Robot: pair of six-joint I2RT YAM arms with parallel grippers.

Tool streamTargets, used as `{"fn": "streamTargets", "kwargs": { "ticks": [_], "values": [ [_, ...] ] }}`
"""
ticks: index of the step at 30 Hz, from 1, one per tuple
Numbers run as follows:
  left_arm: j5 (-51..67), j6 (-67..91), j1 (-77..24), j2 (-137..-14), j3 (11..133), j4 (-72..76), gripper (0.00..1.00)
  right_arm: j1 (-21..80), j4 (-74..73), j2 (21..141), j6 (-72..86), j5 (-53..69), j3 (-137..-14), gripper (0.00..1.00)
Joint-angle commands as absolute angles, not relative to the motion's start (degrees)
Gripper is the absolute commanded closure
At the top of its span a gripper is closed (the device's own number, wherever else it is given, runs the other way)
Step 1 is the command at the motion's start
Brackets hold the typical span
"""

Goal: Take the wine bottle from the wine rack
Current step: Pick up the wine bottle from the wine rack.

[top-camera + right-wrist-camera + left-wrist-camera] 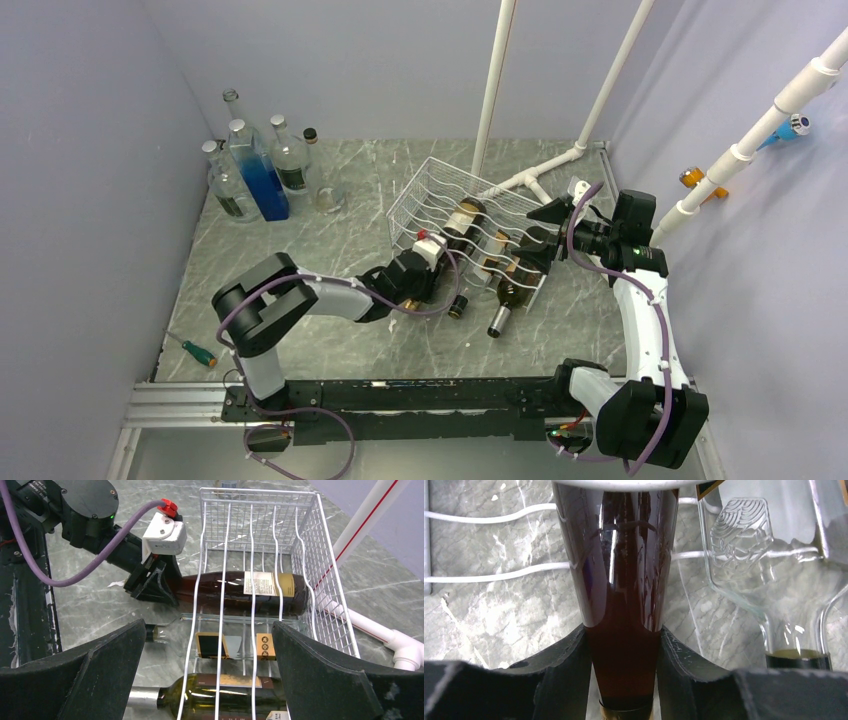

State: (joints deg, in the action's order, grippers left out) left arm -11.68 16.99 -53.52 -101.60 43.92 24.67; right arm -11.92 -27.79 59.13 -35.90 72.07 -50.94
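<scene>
The white wire wine rack (440, 185) (260, 510) stands mid-table with three bottles lying in it. The brown wine bottle (462, 222) (624, 580) (235, 592) lies farthest back, its neck pointing out of the rack's open side. My left gripper (435, 264) (624, 645) (152, 582) is shut on that neck, a finger pressed against each side. A clear bottle (235, 645) (769, 555) and a green bottle (225, 695) (510, 295) lie beside it. My right gripper (537, 243) (207, 630) hangs open above those two, holding nothing.
Several glass bottles (255, 165) stand in the back left corner. A screwdriver (195, 350) lies at the front left. White pipes (495, 90) rise behind the rack, and one runs along the table (370, 625) to its right.
</scene>
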Motion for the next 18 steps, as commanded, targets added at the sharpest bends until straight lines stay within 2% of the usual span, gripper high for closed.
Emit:
{"fn": "streamTargets", "kwargs": {
  "ticks": [1,18],
  "values": [
    [-12.12,15.84,-54.3,-96.65,41.7,22.7,1.0,-12.13,-27.69,58.67,-37.34,73.74,-51.5,0.0],
    [-13.5,19.7,-54.29,-77.29,28.73,26.74,1.0,-12.17,-27.53,58.54,-37.36,73.65,-51.34,0.0]
  ]
}}
